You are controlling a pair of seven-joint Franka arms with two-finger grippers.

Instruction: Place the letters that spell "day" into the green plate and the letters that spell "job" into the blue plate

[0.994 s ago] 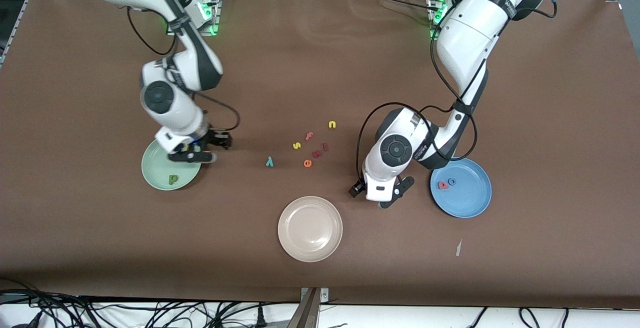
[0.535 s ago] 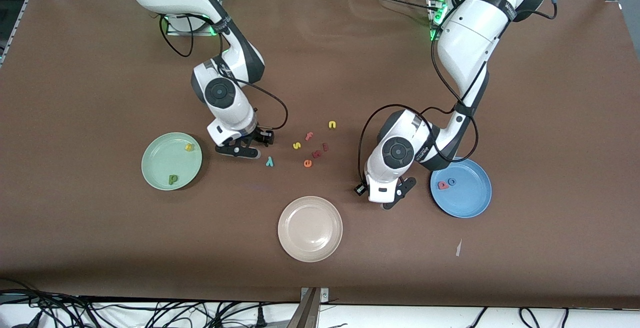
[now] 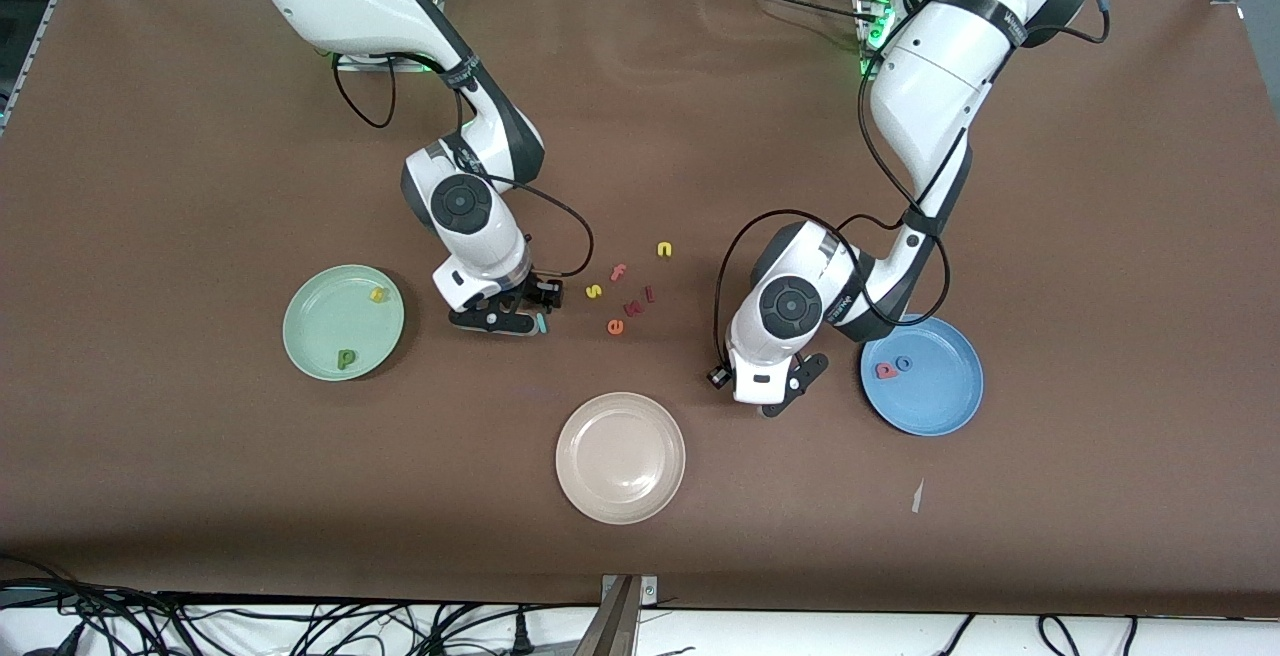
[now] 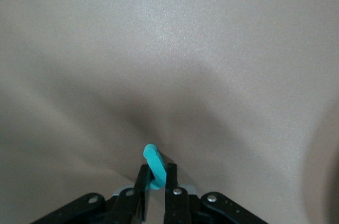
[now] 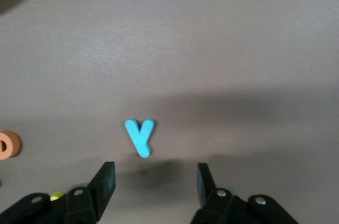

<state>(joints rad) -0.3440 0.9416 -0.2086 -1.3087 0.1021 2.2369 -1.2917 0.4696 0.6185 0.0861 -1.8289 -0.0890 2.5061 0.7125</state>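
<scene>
Green plate (image 3: 318, 308) sitting at right arm's end, already holding green "d" (image 3: 346, 359) and yellow "a" (image 3: 377, 294). Right gripper (image 3: 528, 317) hanging fingers spread directly over teal "y" (image 5: 140, 136), stem pointing toward gripper. Left gripper (image 4: 157, 184) pinching teal "j" (image 4: 153, 166) just beside blue plate (image 3: 940, 406).

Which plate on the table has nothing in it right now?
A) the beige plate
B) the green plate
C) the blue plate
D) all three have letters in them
A: the beige plate is bare, while the green plate holds a green and a yellow letter and the blue plate holds a red and a blue one.
</scene>
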